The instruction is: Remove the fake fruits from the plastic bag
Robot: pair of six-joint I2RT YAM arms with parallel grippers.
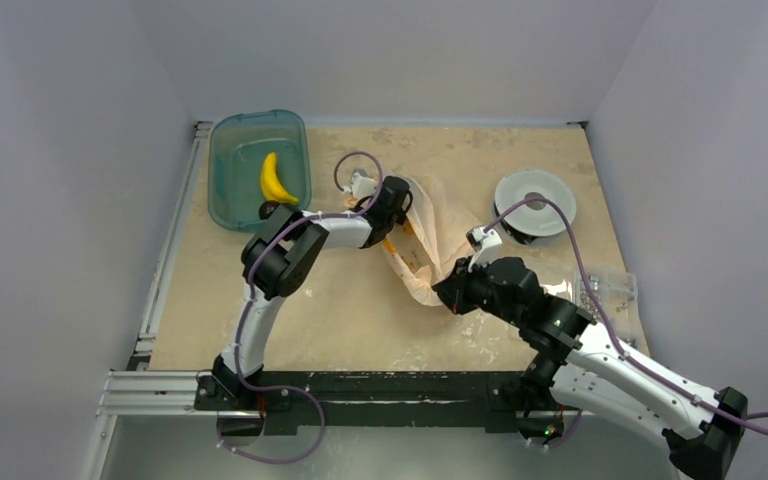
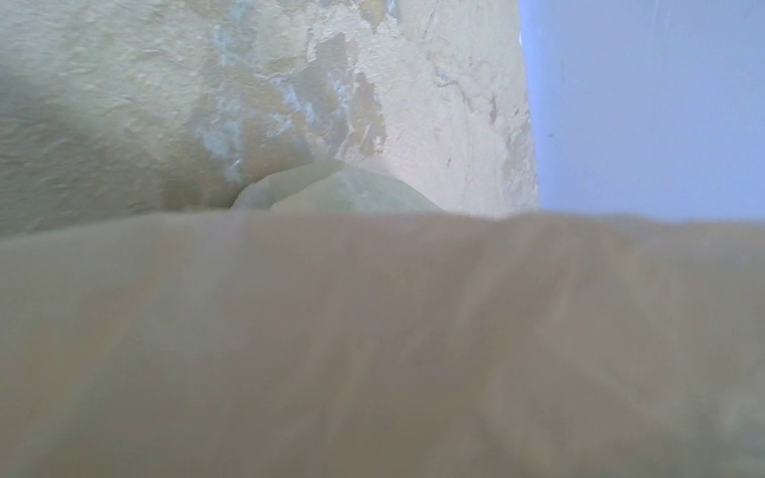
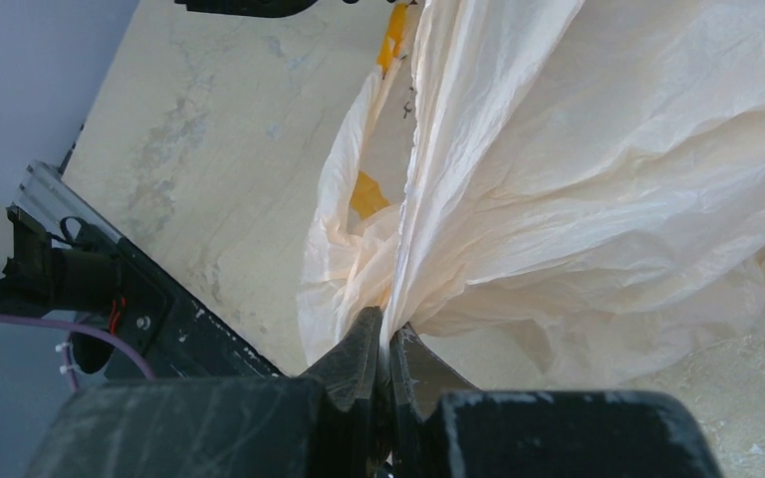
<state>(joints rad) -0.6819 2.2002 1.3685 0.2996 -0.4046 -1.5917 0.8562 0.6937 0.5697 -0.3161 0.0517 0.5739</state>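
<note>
Peach-tinted, thin and crinkled, the bag (image 3: 598,179) runs between the two grippers, with orange print (image 3: 367,194) showing through its folds. The right gripper (image 3: 388,344) has its fingers pinched together on a gathered edge of the film. The left gripper (image 1: 392,217) sits at the bag's far end. Film is draped across its camera, so whether its fingers are apart cannot be told. Left of that gripper, a teal bin (image 1: 228,150) holds a yellow banana (image 1: 276,180).

A robotics lab (bare enclosure walls (image 1: 60,150), aluminium mounting rail (image 1: 150,385)).
</note>
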